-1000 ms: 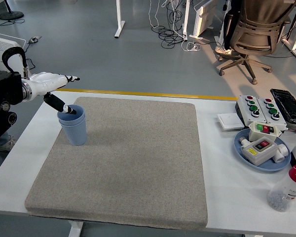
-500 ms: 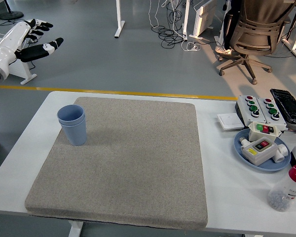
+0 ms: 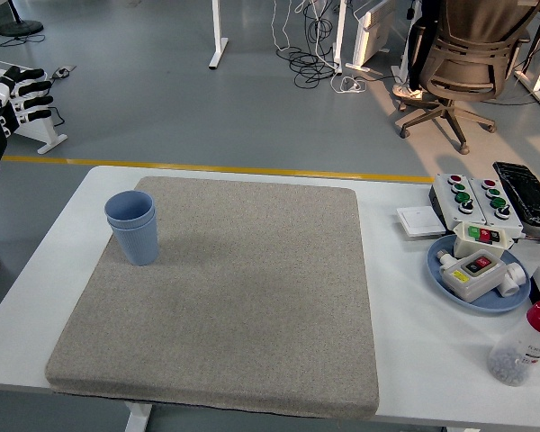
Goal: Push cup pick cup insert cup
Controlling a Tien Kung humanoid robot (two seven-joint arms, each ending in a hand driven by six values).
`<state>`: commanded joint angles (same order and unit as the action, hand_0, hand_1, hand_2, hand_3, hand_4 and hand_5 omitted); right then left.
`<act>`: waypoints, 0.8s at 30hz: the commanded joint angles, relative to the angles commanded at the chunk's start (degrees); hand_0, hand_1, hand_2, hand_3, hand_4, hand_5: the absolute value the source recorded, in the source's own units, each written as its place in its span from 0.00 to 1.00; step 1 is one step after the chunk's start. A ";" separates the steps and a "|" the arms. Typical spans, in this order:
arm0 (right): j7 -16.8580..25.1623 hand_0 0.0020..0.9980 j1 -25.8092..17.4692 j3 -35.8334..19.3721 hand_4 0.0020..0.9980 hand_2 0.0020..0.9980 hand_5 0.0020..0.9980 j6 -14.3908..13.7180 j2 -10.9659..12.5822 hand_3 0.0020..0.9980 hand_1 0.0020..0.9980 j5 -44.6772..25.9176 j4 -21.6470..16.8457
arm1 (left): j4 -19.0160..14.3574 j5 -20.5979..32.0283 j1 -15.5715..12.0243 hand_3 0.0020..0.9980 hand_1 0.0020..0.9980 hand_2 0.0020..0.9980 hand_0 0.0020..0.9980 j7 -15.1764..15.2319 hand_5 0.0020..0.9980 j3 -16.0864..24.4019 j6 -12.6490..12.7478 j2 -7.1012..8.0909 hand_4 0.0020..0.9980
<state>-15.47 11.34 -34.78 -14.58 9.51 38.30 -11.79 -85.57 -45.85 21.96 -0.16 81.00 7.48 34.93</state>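
Two blue cups (image 3: pixel 133 226) stand nested, one inside the other, upright at the far left of the grey mat (image 3: pixel 234 297). My left hand (image 3: pixel 9 99) is raised at the picture's left edge, well above and left of the cups, its fingers spread and holding nothing. Nothing touches the cups. My right hand is out of view.
A blue plate (image 3: pixel 475 290) with switch boxes sits at the right, and a button box (image 3: pixel 475 200) lies behind it. A clear bottle with a red cap (image 3: pixel 525 344) stands near the right front. A black tray (image 3: pixel 526 191) lies at the far right.
My left hand let go of the cup's rim, rose and drew back to the left edge of the picture. The nested cups have stayed in place.
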 joint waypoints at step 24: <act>-0.29 0.67 -0.96 -1.35 0.15 0.63 0.50 0.55 0.09 0.59 0.62 2.48 0.10 | -2.70 -2.92 -19.98 0.86 0.87 0.91 0.85 2.10 1.00 11.02 -2.72 -16.20 0.62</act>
<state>-15.76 10.37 -36.14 -14.03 9.60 40.77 -11.69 -88.27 -48.76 1.98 1.94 92.02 4.76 18.73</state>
